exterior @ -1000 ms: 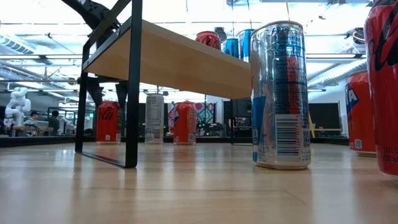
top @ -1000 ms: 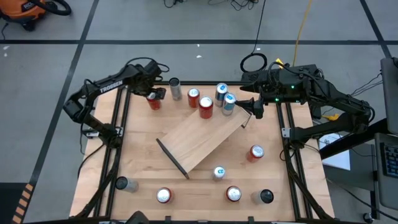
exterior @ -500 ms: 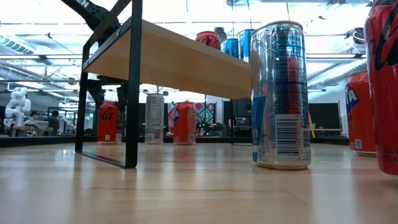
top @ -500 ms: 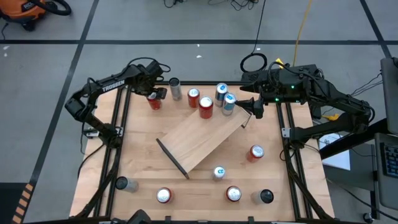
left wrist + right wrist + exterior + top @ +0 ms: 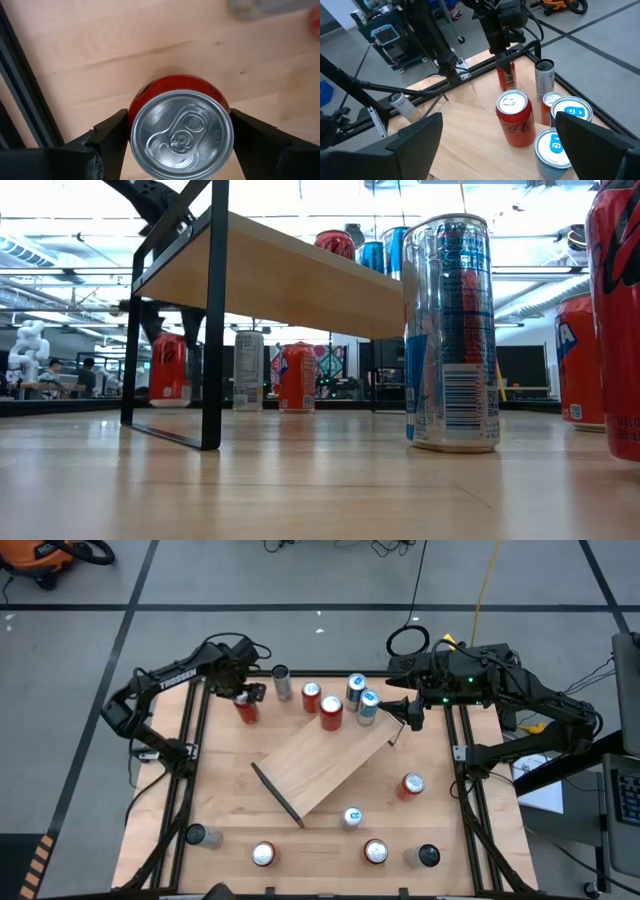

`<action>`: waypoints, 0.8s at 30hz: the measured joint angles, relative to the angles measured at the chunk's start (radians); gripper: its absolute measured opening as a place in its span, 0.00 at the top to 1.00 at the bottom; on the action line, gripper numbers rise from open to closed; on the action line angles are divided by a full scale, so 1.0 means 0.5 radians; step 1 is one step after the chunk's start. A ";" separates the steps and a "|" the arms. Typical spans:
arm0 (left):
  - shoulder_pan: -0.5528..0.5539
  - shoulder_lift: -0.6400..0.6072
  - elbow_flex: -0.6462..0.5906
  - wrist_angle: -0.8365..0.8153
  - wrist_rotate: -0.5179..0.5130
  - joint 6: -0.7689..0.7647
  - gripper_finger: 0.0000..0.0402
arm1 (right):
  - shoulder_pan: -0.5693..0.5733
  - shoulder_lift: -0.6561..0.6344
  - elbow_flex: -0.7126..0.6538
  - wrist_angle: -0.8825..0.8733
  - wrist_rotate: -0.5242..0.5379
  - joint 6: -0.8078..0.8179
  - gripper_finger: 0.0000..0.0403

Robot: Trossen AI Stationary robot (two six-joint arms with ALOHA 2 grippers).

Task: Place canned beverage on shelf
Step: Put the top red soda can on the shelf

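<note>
left claw (image 5: 180,145) straddles a red aluminium can (image 5: 181,131) at my counter's (image 5: 230,765) far edge, fingers gripping it; right claw (image 5: 495,145) gapes wide above the light-wood shelf (image 5: 322,761).

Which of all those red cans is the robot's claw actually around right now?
The red can at the table's far left corner. The left gripper sits over it, a finger on each side; the other red cans stand untouched.

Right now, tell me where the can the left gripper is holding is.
In the high view the red can is held just off the table at its far left, between the left gripper's fingers, left of a silver can and beyond the shelf.
</note>
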 joint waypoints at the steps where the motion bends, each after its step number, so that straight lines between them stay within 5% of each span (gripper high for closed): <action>1: -0.004 -0.016 0.020 -0.017 0.003 -0.011 0.29 | 0.000 0.000 0.000 0.000 -0.001 -0.007 0.10; 13: -0.087 -0.364 0.250 -0.129 0.193 -0.326 0.29 | 0.000 0.000 0.000 -0.001 -0.013 -0.167 0.10; 24: -0.272 -0.845 0.266 -0.102 0.543 -0.975 0.30 | 0.000 0.052 0.000 -0.002 -0.174 -0.318 0.10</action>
